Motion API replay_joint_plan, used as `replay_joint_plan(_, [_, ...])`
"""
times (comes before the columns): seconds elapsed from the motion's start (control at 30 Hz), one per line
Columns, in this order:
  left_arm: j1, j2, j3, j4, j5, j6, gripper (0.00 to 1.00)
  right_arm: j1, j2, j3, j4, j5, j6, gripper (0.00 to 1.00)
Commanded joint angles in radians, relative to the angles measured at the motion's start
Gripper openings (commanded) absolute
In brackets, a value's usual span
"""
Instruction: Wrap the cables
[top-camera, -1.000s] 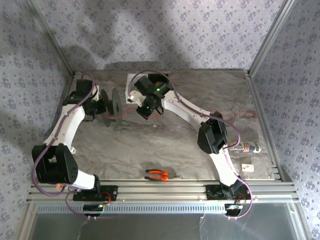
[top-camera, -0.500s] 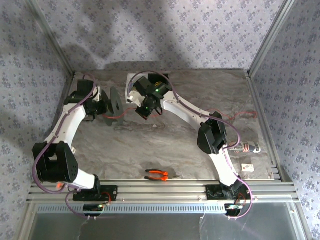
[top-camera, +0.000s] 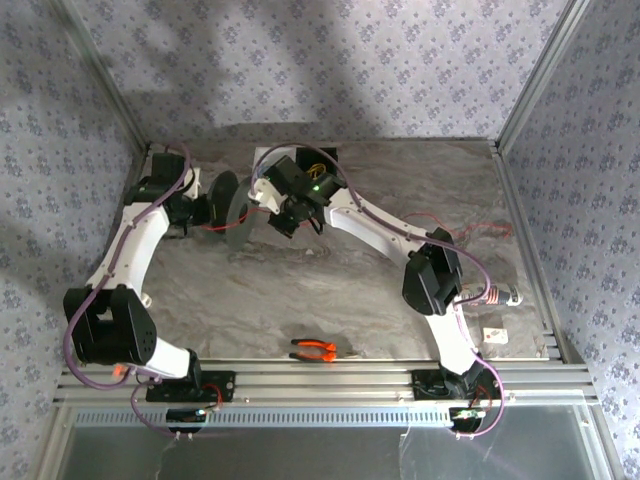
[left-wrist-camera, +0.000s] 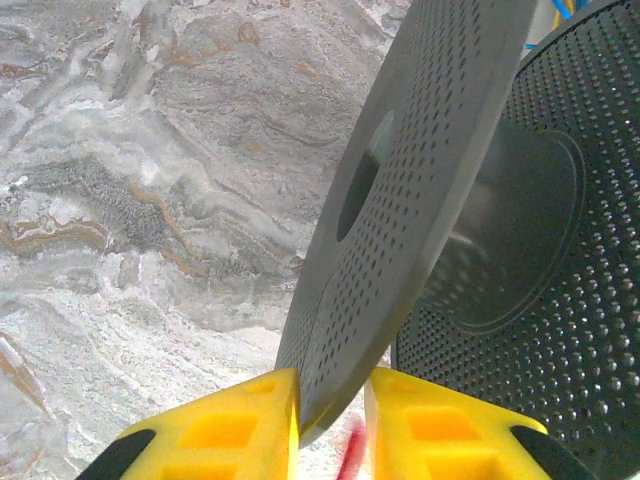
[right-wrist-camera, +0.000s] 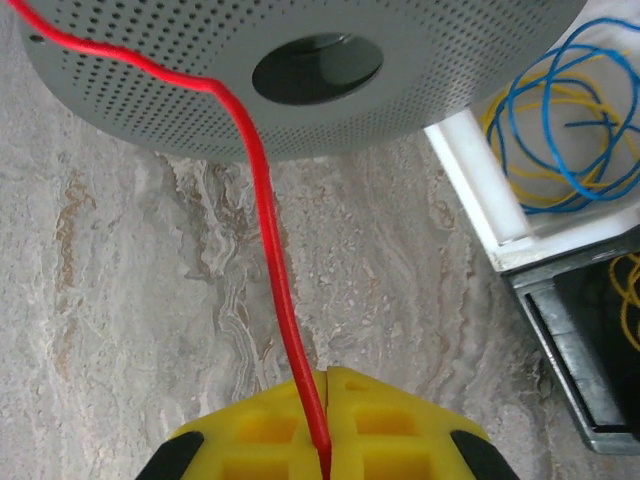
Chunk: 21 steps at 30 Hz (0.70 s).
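The right gripper (right-wrist-camera: 327, 385) is closed on the red cable (right-wrist-camera: 262, 190), which runs from its fingers up over the rim of the spool (right-wrist-camera: 430, 80); the spool is towards the table's (top-camera: 300, 290) far-left corner, beside the tray (right-wrist-camera: 470, 190); the left gripper (left-wrist-camera: 333, 400) straddles one flange, clamped or loose I cannot tell.
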Motion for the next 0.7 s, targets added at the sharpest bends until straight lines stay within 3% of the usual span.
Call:
replay_joint_plan(0.0, [-0.011,-0.009,0.048,-0.051,-0.006,0.028,0.25,0.011,-0.047,-0.023,0.023,0.035,-0.019,0.00])
replay_joint_plan(0.5, [-0.015,-0.003,0.090,-0.070,-0.010,0.039,0.43,0.014,-0.107,-0.095,0.054,0.144,-0.038,0.00])
replay_joint_plan(0.67, [-0.014,-0.006,0.106,-0.077,-0.010,0.039,0.41,0.015,-0.125,-0.112,0.064,0.163,-0.042,0.00])
